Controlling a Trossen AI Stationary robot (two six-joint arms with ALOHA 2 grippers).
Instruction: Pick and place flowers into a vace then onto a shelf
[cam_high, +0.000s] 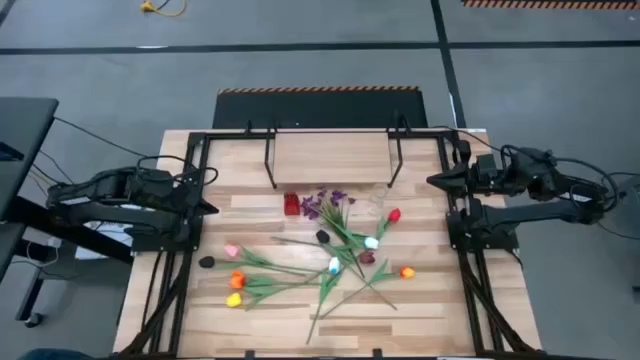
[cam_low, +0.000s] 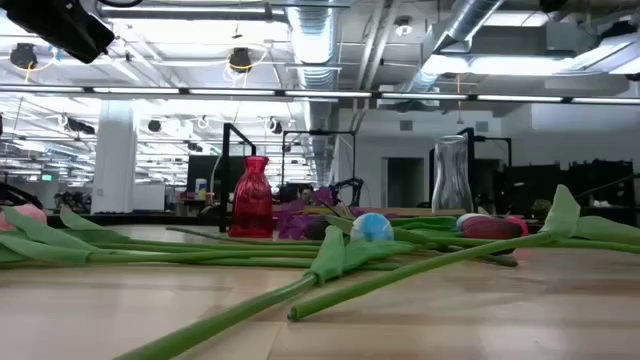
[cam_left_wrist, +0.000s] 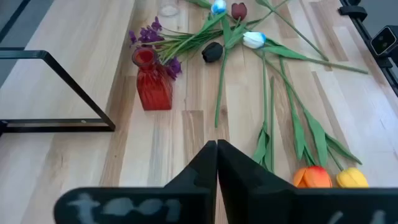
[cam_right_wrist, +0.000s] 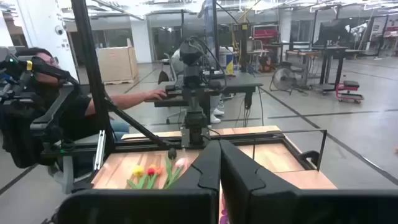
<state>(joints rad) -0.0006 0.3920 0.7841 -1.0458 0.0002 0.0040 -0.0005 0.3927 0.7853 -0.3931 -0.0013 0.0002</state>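
so nothing is picked up yet. the left claw (cam_left_wrist: 216, 144) hangs above the left edge of the table (cam_high: 250, 320), squeezed all the way shut with nothing in it. the right claw (cam_right_wrist: 220, 144) hangs above the right edge, also shut and empty. both arms are pulled back to the sides, likely so the middle of the table stays free to see and reach.

the flowers (cam_high: 330, 262) lie flat in a loose pile in the middle of the table, stems crossing each other. an orange tulip (cam_high: 237, 280) and a yellow tulip (cam_high: 233, 299) are near the left edge, a red tulip (cam_high: 394, 214) is closer to the right side, and a purple sprig (cam_high: 325, 203) is near the back. they lie spread out, so a claw can probably pinch one stem at a time.

a small red vase (cam_high: 291, 204) stands upright just beside the purple sprig, toward the back of the table. a clear glass vase (cam_low: 452, 174) stands upright too, off to its right. they stand up with the mouth on top so stems can drop in.

the shelf (cam_high: 330, 157) sits along the back edge of the table, on thin black legs, with nothing on it. it is where a filled vase should go last.
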